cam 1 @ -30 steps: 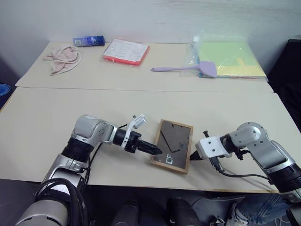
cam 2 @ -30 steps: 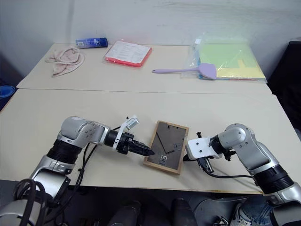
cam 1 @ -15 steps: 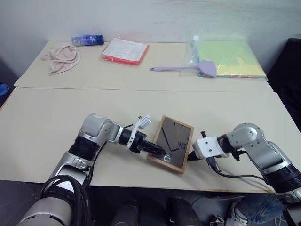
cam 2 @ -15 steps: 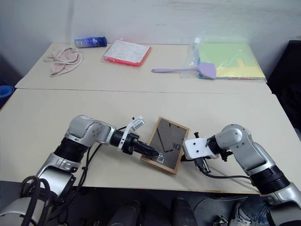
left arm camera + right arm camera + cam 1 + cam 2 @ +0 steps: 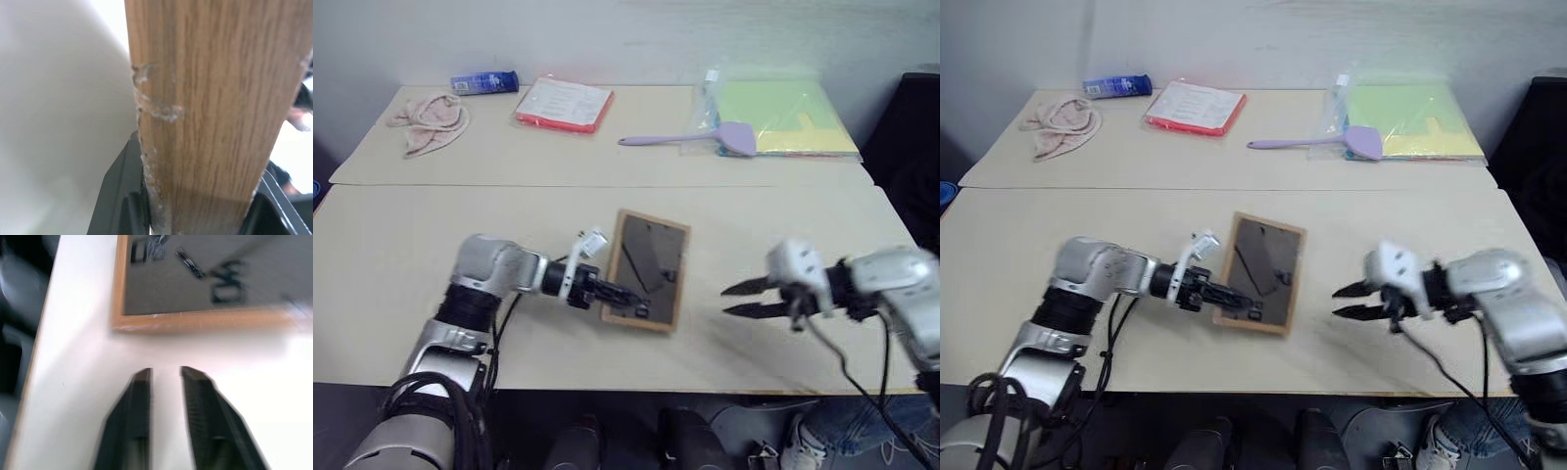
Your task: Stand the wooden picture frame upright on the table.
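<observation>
Wooden frame (image 5: 644, 271) sits pinched at its edge between the left gripper (image 5: 619, 294) jaws, back side up above the table (image 5: 783, 215), picture hidden. Right gripper (image 5: 736, 298) jaws are spread, apart from it.

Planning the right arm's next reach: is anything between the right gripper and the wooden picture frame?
No. In the head views only bare table separates the right gripper from the wooden picture frame.

arms: silver-grey shells, black joints | wrists: white brackets | fingers: black, tapered | cables: black, looping beneath forearms
</observation>
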